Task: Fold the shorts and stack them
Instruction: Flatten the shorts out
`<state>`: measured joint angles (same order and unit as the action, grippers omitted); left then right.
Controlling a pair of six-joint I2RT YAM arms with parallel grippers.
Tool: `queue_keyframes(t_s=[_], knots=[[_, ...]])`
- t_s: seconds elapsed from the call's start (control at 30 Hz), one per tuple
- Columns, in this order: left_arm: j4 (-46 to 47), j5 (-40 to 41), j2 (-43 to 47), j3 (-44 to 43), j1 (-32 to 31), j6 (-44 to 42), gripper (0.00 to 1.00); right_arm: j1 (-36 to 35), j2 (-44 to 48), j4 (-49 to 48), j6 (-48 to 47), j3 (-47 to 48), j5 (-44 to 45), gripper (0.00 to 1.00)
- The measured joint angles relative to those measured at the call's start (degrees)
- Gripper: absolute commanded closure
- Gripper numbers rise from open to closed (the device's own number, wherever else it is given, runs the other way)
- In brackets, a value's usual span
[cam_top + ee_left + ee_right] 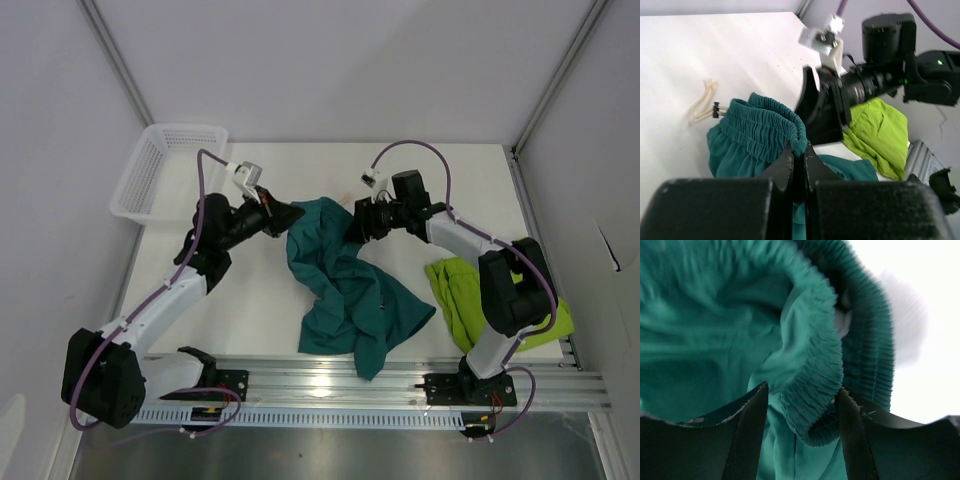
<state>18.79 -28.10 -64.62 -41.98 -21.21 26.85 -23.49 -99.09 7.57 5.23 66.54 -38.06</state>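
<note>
— Well, where do the dark teal fabric shorts (350, 290) sit against the two grippers?

— Middle of the white table (260, 300). The gathered waistband is up between them, and the legs trail towards the near edge.

— And the left gripper (799, 150)?

— Its fingers are pressed together on the waistband's elastic edge, at the shorts' left end. The cream drawstring (702, 102) lies loose on the table just beyond.

— The right gripper (800, 390)?

— Fingers apart, one either side of a fold of the same waistband. I can't see it pinched.

— The other pair?

— The lime green fabric shorts (455, 290) are crumpled by the table's right edge near the near corner, partly under the right arm and apart from the teal pair. A white plastic mesh basket (135, 185) hangs off the far left corner.
</note>
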Motion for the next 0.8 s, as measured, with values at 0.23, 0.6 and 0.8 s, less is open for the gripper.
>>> queue_keyframes(t_s=[0.23, 0.6, 0.8], knots=[[-5.7, 1.6, -6.4, -10.0, 0.1, -2.6, 1.00, -0.6, 3.3, 6.5, -1.1, -1.3, -1.3, 0.43], [-11.6, 2.4, -14.3, -21.0, 0.4, -4.7, 1.00, -1.4, 6.4, 8.7, -1.1, -4.8, -0.1, 0.39], [-13.9, 1.3, -17.2, -25.0, 0.7, -5.0, 1.00, -1.9, 5.6, 7.1, -0.8, -4.9, 5.3, 0.57]])
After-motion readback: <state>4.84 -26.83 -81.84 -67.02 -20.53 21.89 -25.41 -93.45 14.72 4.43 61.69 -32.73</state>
